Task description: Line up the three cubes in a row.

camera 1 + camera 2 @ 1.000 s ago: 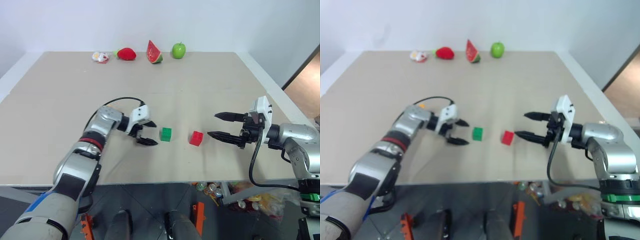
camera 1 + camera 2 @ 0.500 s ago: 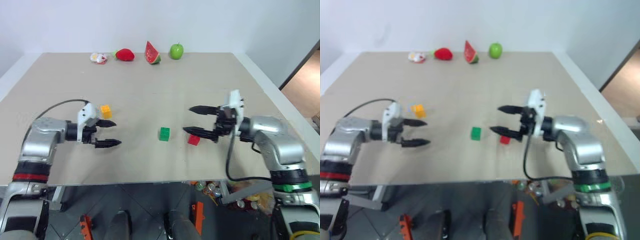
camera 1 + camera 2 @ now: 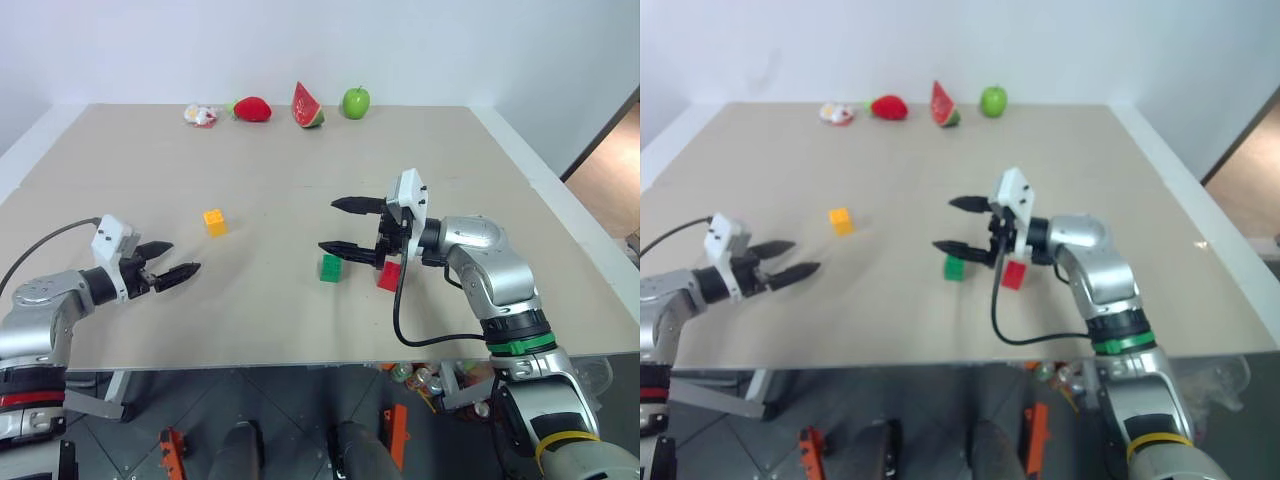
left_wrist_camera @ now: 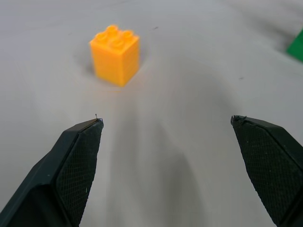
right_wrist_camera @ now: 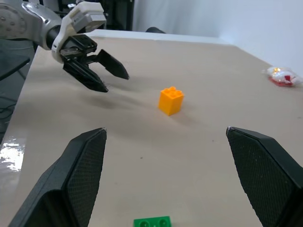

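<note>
So the beige table [image 3: 300, 160] is taking up most of what I'm looking at, and my right arm is reaching across it from the right, forearm bent in toward the middle. My right gripper [image 3: 336, 226] is pointing left and roughly level, fingers spread wide, holding nothing, hanging just above the green cube [image 3: 331, 268]. The red cube [image 3: 389, 276] is sitting right under my wrist, just right of the green one, not touching it.

My left arm is tucked way out at the near left edge, and my left gripper [image 3: 178, 258] is aiming right and a bit down, fingers wide apart too, also empty.

The yellow-orange cube [image 3: 214, 221] is sitting farther back, left of centre, well apart from the other two. All three are standing studs-up; none has an obvious long axis, though the orange one is looking slightly taller than wide and turned corner-on to my left wrist camera.

Compared with a second ago, my left gripper has swung away from the green cube out to the left, uncovering the orange one, and my right gripper has slid left over the red cube.
</note>
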You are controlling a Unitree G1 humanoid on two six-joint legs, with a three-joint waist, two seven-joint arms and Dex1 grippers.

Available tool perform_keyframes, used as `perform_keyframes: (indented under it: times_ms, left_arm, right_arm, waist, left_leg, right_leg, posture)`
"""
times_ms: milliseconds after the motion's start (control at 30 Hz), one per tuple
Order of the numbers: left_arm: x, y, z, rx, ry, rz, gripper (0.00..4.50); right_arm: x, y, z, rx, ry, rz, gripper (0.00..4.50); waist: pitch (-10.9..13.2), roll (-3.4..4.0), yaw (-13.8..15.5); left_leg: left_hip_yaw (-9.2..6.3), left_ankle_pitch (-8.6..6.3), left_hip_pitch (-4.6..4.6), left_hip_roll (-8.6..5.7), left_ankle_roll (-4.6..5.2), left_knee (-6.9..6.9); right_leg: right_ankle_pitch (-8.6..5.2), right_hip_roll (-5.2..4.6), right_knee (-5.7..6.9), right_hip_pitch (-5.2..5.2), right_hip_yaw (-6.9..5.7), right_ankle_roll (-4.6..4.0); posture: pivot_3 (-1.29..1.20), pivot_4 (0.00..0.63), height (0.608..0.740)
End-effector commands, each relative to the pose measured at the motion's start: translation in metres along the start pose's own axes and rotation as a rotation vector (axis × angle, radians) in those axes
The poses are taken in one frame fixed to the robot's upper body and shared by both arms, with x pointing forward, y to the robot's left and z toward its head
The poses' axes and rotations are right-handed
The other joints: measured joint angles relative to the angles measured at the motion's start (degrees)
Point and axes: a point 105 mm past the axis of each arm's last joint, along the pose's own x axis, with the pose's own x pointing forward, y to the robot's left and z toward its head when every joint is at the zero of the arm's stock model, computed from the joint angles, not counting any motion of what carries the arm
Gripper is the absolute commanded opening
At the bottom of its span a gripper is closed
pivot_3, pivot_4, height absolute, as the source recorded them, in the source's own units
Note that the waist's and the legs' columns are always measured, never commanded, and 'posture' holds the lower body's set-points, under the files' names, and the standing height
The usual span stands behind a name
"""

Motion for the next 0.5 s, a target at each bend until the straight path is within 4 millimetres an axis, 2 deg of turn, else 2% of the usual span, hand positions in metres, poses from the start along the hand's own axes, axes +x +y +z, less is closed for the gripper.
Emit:
perform_keyframes:
  times_ms: [33,200,500]
  left_arm:
    - [0.005,0.017,0.019,0.074,-0.014,0.026,4.47]
    - [0.024,0.027,0.023,0.092,0.003,0.021,4.47]
    - [0.051,0.030,0.021,0.104,0.034,-0.003,4.47]
  right_arm:
    - [-0.001,-0.002,0.014,-0.054,-0.034,-0.002,4.22]
    - [-0.003,-0.002,0.015,-0.055,-0.034,-0.014,4.22]
    - [-0.005,0.005,0.020,-0.059,-0.044,-0.031,4.22]
  waist:
    - [0.0,-0.01,0.0]
    - [0.0,-0.02,0.0]
    - [0.0,-0.02,-0.1]
  left_leg:
    - [0.00,0.01,0.00,0.00,-0.01,0.00]
    - [0.03,0.01,0.01,-0.01,-0.02,0.00]
    - [0.00,0.00,-0.03,0.00,-0.02,-0.08]
  right_leg:
    - [0.02,0.00,0.00,-0.01,0.00,0.00]
    - [0.03,-0.01,0.00,-0.02,0.01,0.00]
    - [-0.03,0.07,0.01,-0.07,0.03,0.06]
  posture:
    - [0.00,0.150,0.740]
    - [0.00,0.150,0.740]
    - [0.00,0.150,0.740]
